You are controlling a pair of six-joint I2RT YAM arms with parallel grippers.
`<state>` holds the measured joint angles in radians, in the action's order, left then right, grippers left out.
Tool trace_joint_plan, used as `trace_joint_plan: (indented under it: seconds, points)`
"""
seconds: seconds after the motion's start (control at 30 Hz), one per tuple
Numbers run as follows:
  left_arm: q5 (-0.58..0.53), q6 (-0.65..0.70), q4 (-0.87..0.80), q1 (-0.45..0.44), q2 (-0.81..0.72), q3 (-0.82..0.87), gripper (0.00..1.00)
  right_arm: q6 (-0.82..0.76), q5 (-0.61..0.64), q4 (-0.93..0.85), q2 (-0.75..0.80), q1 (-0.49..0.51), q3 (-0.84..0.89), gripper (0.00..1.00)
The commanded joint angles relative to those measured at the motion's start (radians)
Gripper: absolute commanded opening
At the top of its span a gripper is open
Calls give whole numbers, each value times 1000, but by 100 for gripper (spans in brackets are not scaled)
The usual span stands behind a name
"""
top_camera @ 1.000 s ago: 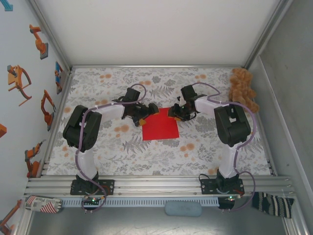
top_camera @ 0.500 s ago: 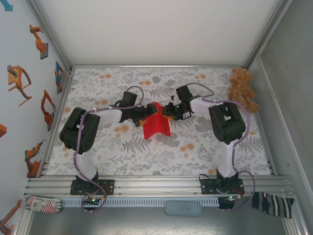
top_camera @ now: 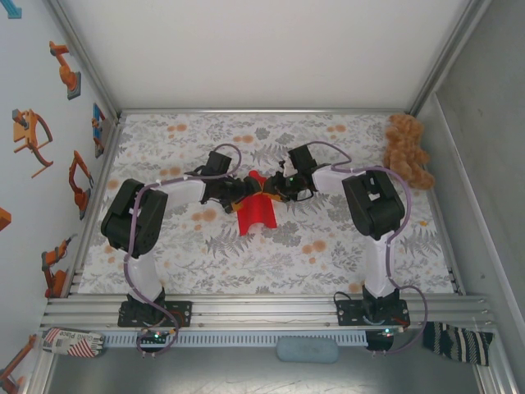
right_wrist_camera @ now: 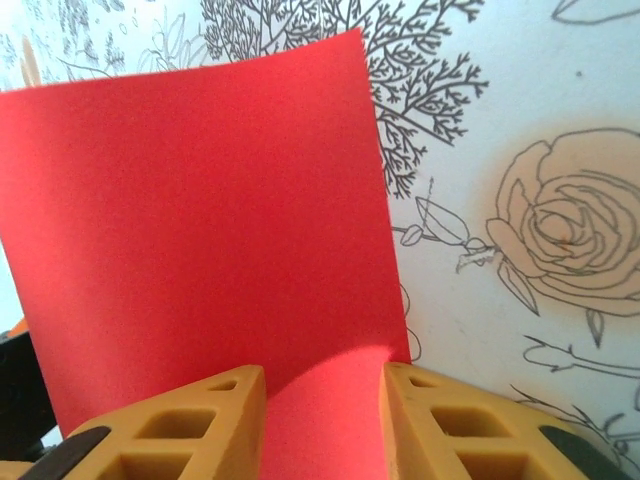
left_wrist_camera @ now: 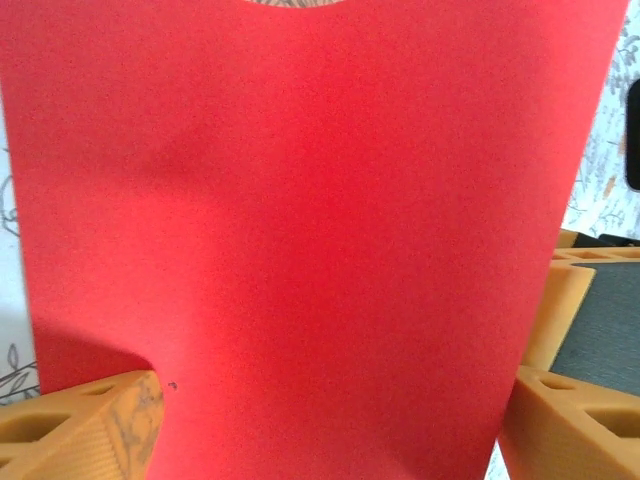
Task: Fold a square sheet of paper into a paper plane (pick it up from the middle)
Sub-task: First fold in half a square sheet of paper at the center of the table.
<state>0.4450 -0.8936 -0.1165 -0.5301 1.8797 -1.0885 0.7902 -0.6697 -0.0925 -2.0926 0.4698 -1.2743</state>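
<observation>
On the floral table (top_camera: 344, 246), well left of the teddy bear (top_camera: 408, 149), the square sheet of paper (top_camera: 256, 215) stands arched; left gripper (top_camera: 243, 191) and right gripper (top_camera: 276, 190) flank it, jaws apart, clamping nothing; squeezed harder, it could crease off-centre or spring free.

We are seeing the square sheet of paper (left_wrist_camera: 300, 200) running off the top and bottom of the left wrist view, hiding most of the table (left_wrist_camera: 620, 120) behind it. Frame edges are cropping the fingers (left_wrist_camera: 100, 425) of the left gripper (left_wrist_camera: 335, 380) and those of the right gripper (right_wrist_camera: 320, 368). From above, we are finding their contact with it too small to judge.
</observation>
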Motion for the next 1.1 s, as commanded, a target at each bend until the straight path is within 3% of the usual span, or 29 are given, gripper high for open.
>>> trace_joint_plan:
  seconds: [0.0,0.4,0.57,0.8,0.97,1.07]
  points:
    - [-56,29,-145,-1,41,-12,81,39,-17,27,-37,11,26,34]
    - [-91,102,-153,2,15,-24,39,39,40,102,97,-16,91,32]
    - [-62,176,-85,11,-81,-20,29,42,55,199,209,-75,173,37]
    - [164,189,38,69,-202,-16,25,1,-54,285,270,-122,193,50]
    - [337,80,185,116,-231,-18,24,50,-148,419,297,-122,199,71]
    - [408,32,266,126,-222,-27,24,103,-204,496,282,-123,193,78]
